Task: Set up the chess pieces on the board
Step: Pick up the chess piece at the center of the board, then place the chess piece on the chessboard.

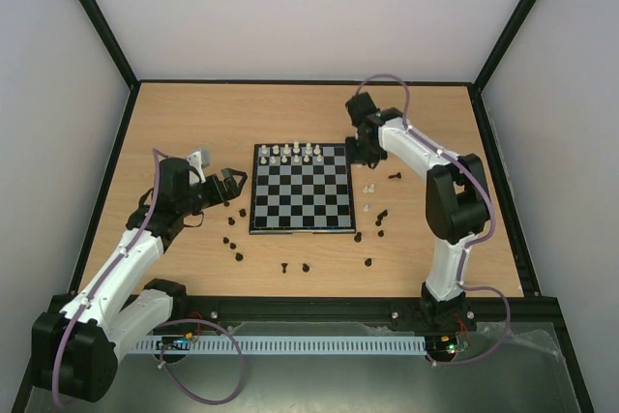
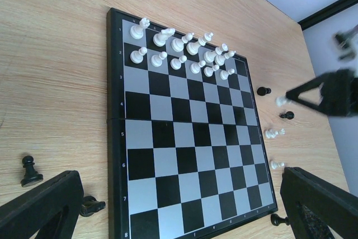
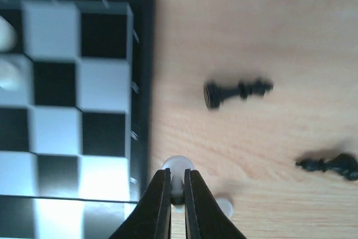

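Observation:
The board [image 1: 300, 202] lies mid-table, with white chess pieces [image 1: 293, 153] standing in its two far rows [image 2: 179, 48]. Just off the board's far right corner, my right gripper [image 1: 361, 154] [image 3: 177, 176] is shut on a small white piece [image 3: 179, 165] low over the wood. My left gripper [image 1: 232, 187] [image 2: 179, 211] hangs open to the left of the board, nothing between its fingers [image 2: 39, 205]. Several black pieces [image 1: 284, 267] are scattered on the table around the board's near and right sides.
Three white pieces [image 1: 369, 187] and black ones [image 1: 380, 217] lie right of the board. Two black pieces lie on their sides [image 3: 238, 90] [image 3: 330, 165] near my right gripper. A black pawn [image 2: 29, 170] stands left of the board. Dark frame rails edge the table.

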